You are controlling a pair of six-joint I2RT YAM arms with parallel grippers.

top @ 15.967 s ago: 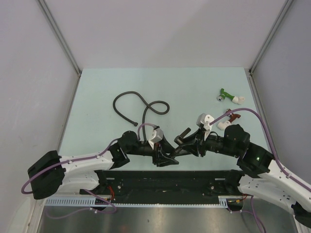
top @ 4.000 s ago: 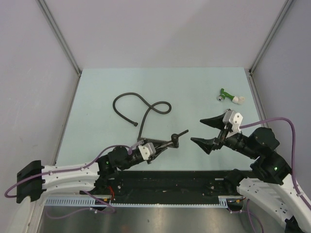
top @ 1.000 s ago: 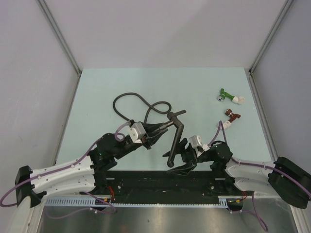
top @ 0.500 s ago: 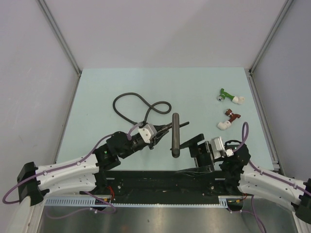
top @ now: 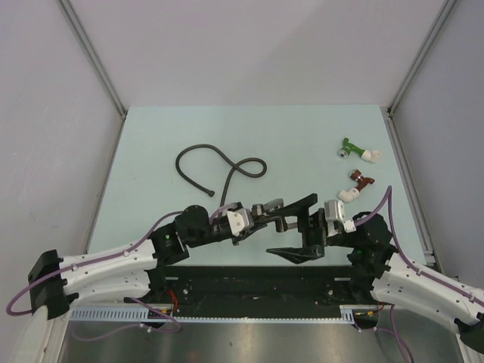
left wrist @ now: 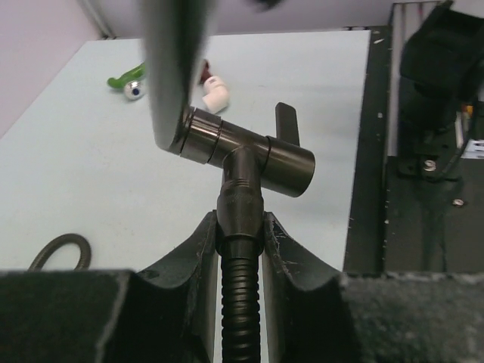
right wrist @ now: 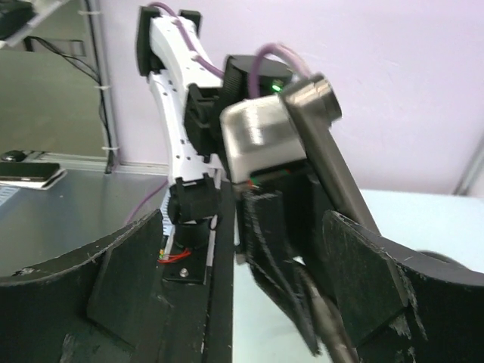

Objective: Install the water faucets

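Note:
The water faucet (left wrist: 249, 155) is dark grey-brown, with a T-shaped body and a small lever. Its long arm (left wrist: 172, 68) rises blurred toward the left wrist camera. My left gripper (left wrist: 240, 219) is shut on the faucet's lower stub, where the ribbed black hose (left wrist: 240, 302) runs back between the fingers. From above, the left gripper (top: 257, 214) holds the faucet (top: 271, 206) near the table's front middle. My right gripper (top: 274, 231) faces it, open wide, one finger on either side of the faucet's end. In the right wrist view the open right gripper (right wrist: 246, 223) frames the left wrist and a grey slanting bar (right wrist: 325, 144).
The black hose (top: 198, 153) loops over the left middle of the table. A green fitting (top: 352, 148) and a dark-red fitting with a white end (top: 357, 183) lie at the right. The arms' black base rail (top: 249, 283) runs along the near edge.
My right gripper has opened wider and shifted left up to the faucet. The left arm has turned the faucet, so its long arm no longer lies in plain sight from above.

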